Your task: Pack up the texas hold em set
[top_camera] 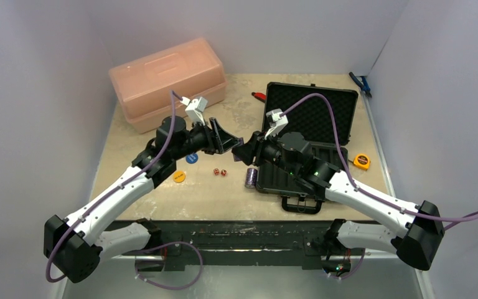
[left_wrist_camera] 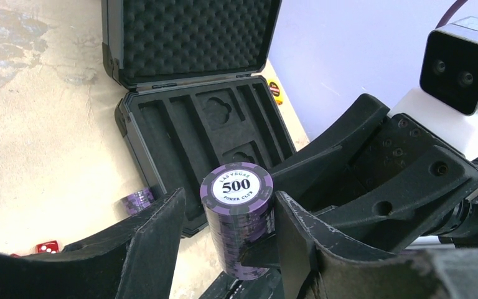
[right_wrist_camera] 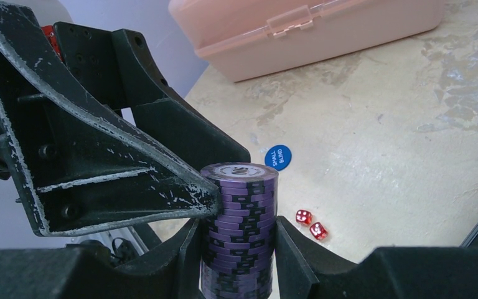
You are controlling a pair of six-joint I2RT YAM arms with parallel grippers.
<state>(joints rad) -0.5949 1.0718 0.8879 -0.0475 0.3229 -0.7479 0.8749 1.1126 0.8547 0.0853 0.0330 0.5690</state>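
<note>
Here the right gripper [right_wrist_camera: 235, 232] is clamped on a purple stack [right_wrist_camera: 239, 193] in the air left of the open case [left_wrist_camera: 187, 37]. The left gripper [left_wrist_camera: 230, 215] brackets it, jaws apart, with a gap on one side. A second stack [left_wrist_camera: 135, 200] lies beside the case.

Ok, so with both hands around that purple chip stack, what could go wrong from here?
1. The purple chip stack is loose chips pinched at its sides by the right hand; the left hand flanks it with a gap on one side, so an uneven squeeze could spill it.
2. The other chip stack lies on the table beside the black case; a falling chip or low arm could knock it.
</note>
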